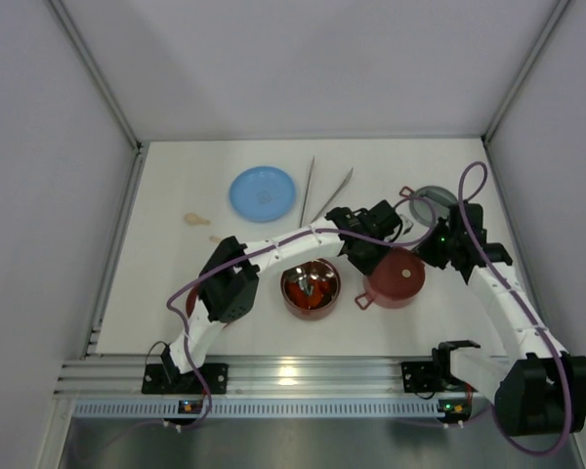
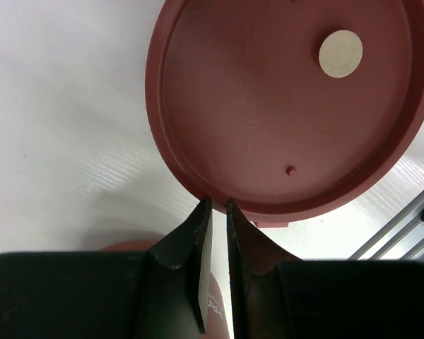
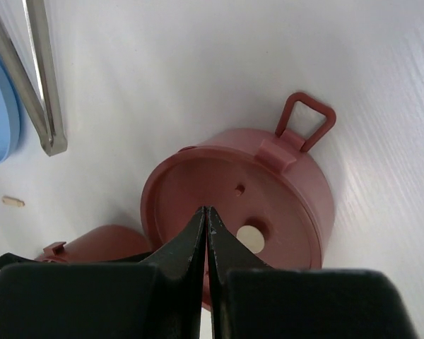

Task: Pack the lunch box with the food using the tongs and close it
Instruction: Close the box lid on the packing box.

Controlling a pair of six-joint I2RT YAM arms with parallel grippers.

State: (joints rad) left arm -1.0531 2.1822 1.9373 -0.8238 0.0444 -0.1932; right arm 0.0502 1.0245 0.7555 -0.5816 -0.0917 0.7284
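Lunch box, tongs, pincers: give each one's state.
Open bowl: uncovered, food inside.
Covered bowl: maroon lid on.
Grey lid: off, on the table.
Tongs: lying on the table, unheld.
Left pincer: narrow gap, tips at the maroon lid's rim; grip unclear.
Right pincer: shut, empty.

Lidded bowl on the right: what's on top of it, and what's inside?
One pale beige round piece lies on its flat maroon lid. The lid covers the bowl completely, so its contents cannot be seen.
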